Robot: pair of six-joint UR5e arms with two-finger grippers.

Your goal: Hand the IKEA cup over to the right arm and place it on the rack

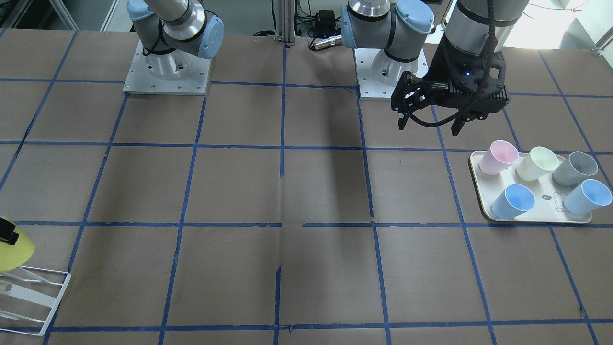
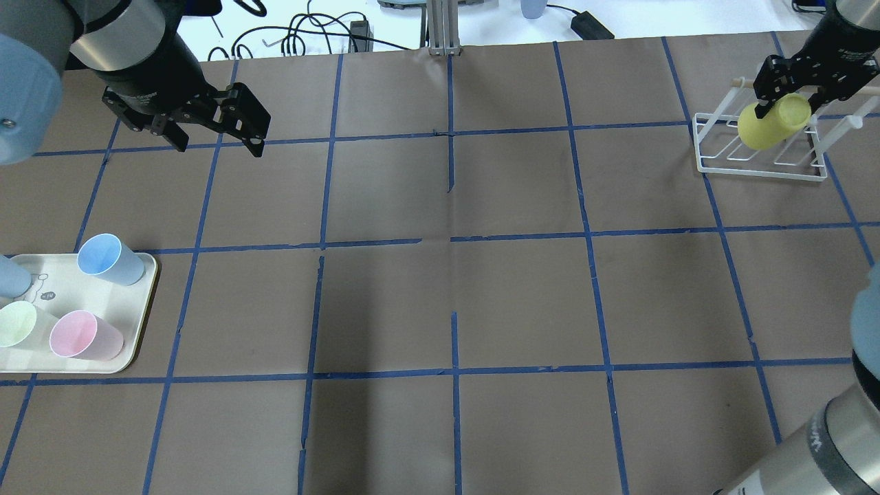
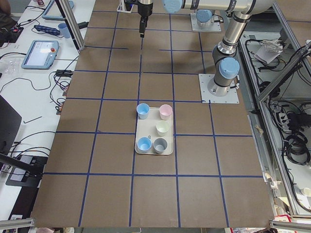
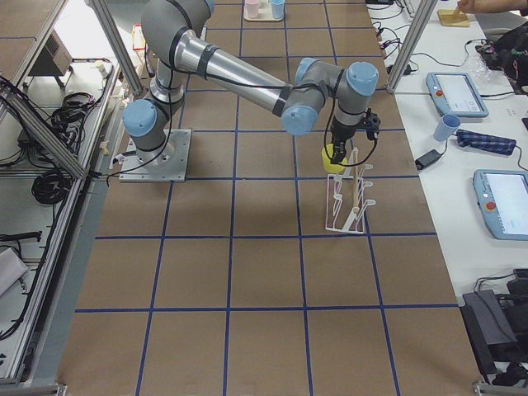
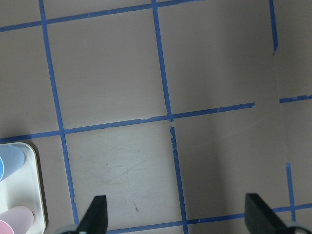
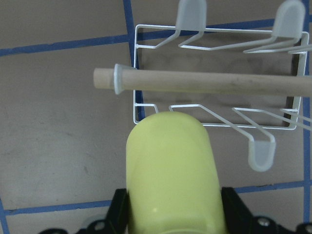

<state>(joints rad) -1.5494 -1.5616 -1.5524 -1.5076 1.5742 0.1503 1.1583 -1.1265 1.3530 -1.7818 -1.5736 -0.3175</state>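
The yellow IKEA cup (image 2: 773, 124) is tilted on its side in my right gripper (image 2: 789, 103), which is shut on it. It hangs just over the white wire rack (image 2: 756, 161) at the table's far right. In the right wrist view the cup (image 6: 170, 165) lies between the fingers (image 6: 117, 214), its open mouth pointing at the rack's prongs (image 6: 243, 117) and wooden-ended peg (image 6: 195, 82). I cannot tell if it touches a prong. In the front-facing view the cup (image 1: 14, 249) and rack (image 1: 33, 297) sit at the left edge. My left gripper (image 2: 220, 143) is open and empty, above the table.
A cream tray (image 2: 103, 292) at the table's left holds several pastel cups, among them a pink one (image 2: 82, 335), a blue one (image 2: 110, 259) and a pale cream one (image 1: 536, 163). The left gripper (image 1: 429, 127) hovers behind the tray. Blue tape lines grid the brown table.
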